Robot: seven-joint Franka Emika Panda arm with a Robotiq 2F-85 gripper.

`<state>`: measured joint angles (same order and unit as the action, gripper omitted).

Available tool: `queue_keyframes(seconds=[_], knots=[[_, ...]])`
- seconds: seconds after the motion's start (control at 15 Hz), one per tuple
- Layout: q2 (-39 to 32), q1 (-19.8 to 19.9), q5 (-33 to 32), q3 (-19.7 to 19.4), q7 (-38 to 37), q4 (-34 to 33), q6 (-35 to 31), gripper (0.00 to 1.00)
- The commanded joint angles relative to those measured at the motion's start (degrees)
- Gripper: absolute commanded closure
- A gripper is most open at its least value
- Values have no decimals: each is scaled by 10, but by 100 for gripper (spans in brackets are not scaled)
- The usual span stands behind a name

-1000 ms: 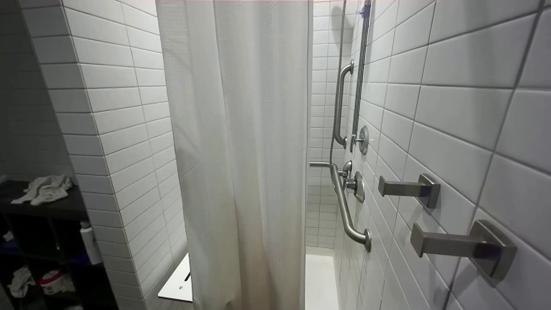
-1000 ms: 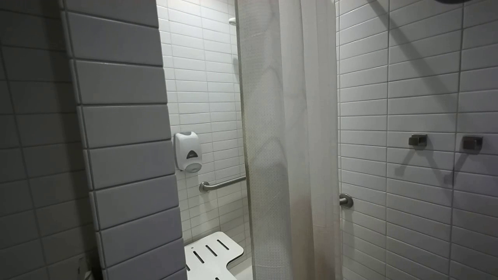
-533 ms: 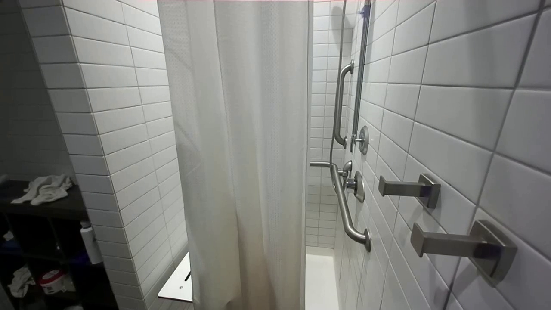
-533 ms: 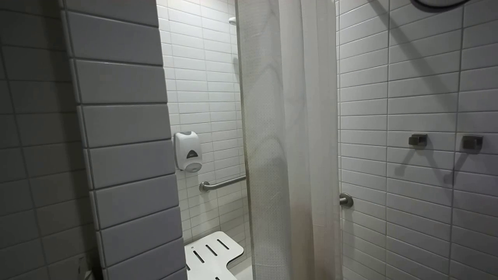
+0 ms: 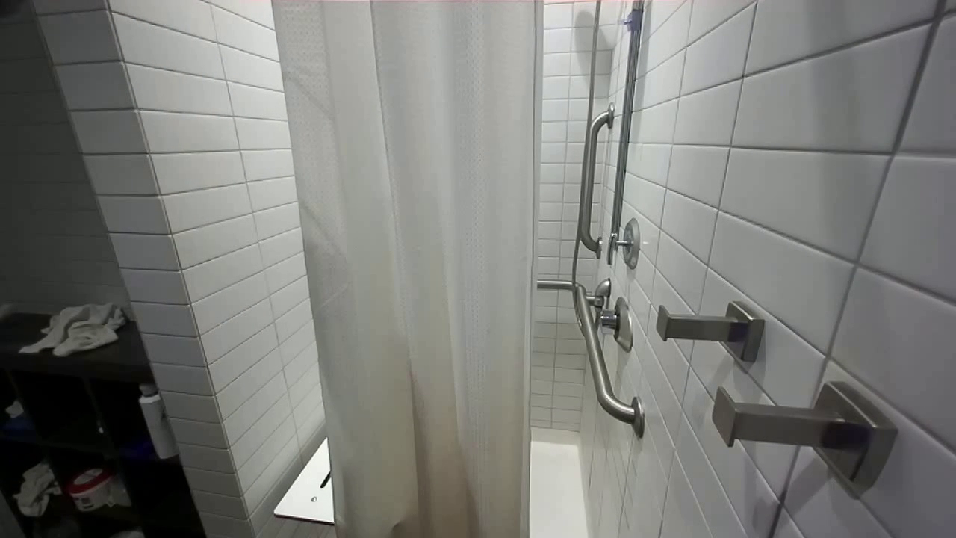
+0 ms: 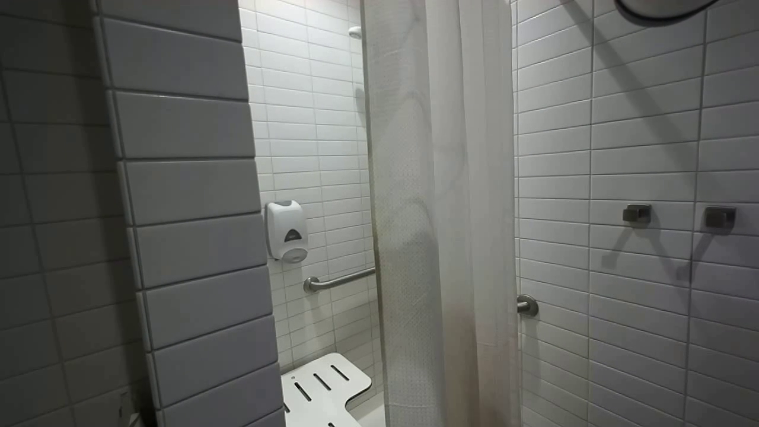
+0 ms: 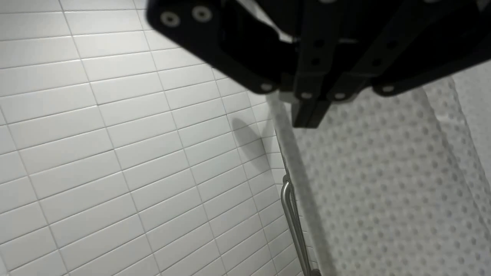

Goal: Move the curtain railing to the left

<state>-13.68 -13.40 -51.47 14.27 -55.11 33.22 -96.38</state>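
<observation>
The curtain railing shows as a tall off-white curtain (image 5: 418, 261) hanging in vertical folds in both exterior views, brownish toward the bottom. Its top is cut off by the picture. In the wrist view the dimpled curtain fabric (image 7: 383, 184) fills the right side, its hemmed edge running down just left of the fingertips. My black gripper (image 7: 309, 118) comes in from the top there, its two fingers pressed together in front of the cloth near that edge. No fabric is visible between them; whether they touch the curtain I cannot tell. Neither exterior view shows the gripper.
Chrome grab bars (image 5: 595, 351) and wall hooks (image 5: 773, 424) stick out right of the curtain. A tiled wall end (image 6: 195, 196), a soap dispenser (image 6: 286, 222) and a white slatted bench (image 6: 332, 400) are on the left. A round dark-rimmed part (image 6: 667, 7), perhaps my arm, hangs at the top right.
The round dark-rimmed part at the top right of an exterior view has come lower into the picture. The curtain's left edge sways very slightly; otherwise it hangs in the same place.
</observation>
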Motion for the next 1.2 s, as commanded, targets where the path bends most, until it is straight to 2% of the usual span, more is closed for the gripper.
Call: queue_keyframes(seconds=[0.0, 0.53, 1.13], knots=[[-15, 2, 9, 0, 7, -35, 10, 100], [-21, 58, 45, -6, -3, -53, 28, 100], [-20, 123, 84, -6, -7, -39, 38, 100]])
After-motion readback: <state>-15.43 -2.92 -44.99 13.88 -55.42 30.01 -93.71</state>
